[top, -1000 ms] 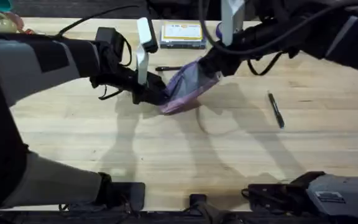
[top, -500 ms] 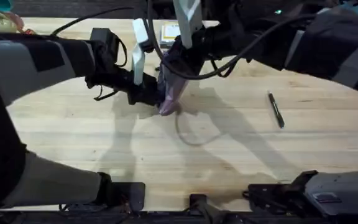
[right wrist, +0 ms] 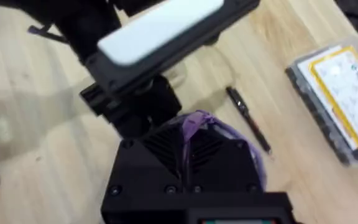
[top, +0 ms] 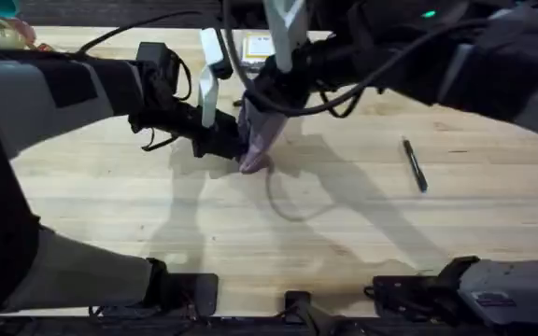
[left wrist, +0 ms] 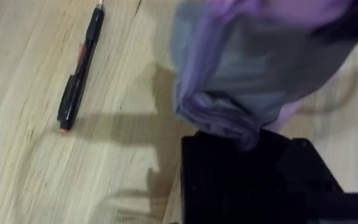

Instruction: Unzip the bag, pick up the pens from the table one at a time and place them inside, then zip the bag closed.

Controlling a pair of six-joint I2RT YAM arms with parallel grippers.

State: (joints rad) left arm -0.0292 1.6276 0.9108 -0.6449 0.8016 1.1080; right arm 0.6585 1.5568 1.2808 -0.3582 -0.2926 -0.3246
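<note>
Reaching arms: I am stretching both arms over the table [top: 344, 233] to its middle, my left arm coming in from the left side and my right arm crossing high from the right.
Left gripper: my left gripper [top: 234, 145] is pinching the lower end of the bag [top: 260, 135]; its black fingers [left wrist: 241, 168] are closing on a fold of lilac fabric.
Right gripper: my right gripper [top: 271, 98] is sitting on the bag's upper end, with a purple strip of the bag [right wrist: 191, 127] running up between its fingers; I am clamping the bag there.
Bag: it is hanging stretched between my two grippers, tilted, its low end just above the table.
Near pen: a black pen [left wrist: 79, 71] is lying flat on the wood just beside the bag, apart from it.
Far pen: another pen [top: 415, 165] is lying well apart, to the right.
Box: a blue-and-yellow plastic box [right wrist: 344, 99] is resting behind the bag, toward the far edge.
Surface: light wooden planks are showing grain and my arms' shadows.
</note>
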